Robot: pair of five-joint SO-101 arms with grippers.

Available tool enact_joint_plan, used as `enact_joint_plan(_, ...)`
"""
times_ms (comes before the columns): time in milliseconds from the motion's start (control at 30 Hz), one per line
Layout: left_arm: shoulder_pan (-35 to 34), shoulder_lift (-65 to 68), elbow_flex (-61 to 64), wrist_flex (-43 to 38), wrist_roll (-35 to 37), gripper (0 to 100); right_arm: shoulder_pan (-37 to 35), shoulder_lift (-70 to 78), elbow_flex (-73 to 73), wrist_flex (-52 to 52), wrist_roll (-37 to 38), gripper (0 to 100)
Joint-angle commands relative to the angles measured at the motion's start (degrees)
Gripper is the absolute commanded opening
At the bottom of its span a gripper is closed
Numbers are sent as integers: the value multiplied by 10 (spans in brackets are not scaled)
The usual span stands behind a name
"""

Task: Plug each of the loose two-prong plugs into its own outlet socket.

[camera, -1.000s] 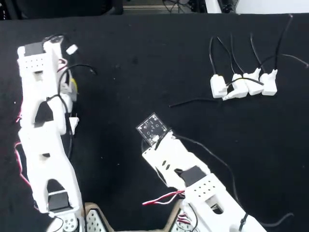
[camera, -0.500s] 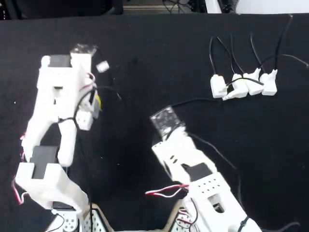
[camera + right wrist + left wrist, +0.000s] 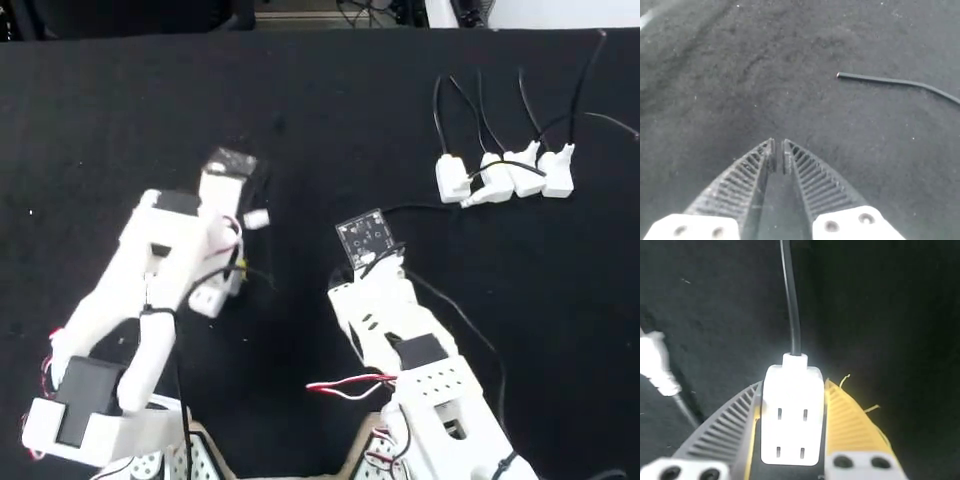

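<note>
Pinches white outlet socket in left jaws near centre, slots exposed, likely ready for plugging. Presses right jaws together, empty, alongside. Leaves corded plugs clustered far right on desk.

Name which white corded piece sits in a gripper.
The white slotted socket block clamped in the left gripper; the other white corded pieces lie clustered on the black table.

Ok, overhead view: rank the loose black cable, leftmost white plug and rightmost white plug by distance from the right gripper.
1. loose black cable, just ahead of the right gripper
2. leftmost white plug, cluster's near end
3. rightmost white plug, cluster's far end
</note>
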Motion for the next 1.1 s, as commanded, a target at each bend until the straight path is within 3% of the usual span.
enact_joint_plan(0, 11, -27, 11, -10, 5, 137, 9, -15, -35, -14, -4, 15)
enact_joint_plan(133, 5, -33, 12, 13, 4, 273, 9, -15, -35, -15, -4, 15)
enact_joint_plan(367, -7, -34, -95, 109, 3, 223, 8, -15, -35, -15, -4, 17)
enact_joint_plan(467, -50, -28, -155, 142, 2, 220, 8, -15, -35, -15, -4, 17)
enact_joint_plan(667, -138, -26, -134, 95, -5, 220, 8, -15, -35, -15, -4, 18)
enact_joint_plan(1067, -140, -28, 26, 5, -91, 220, 8, -15, -35, -15, -4, 18)
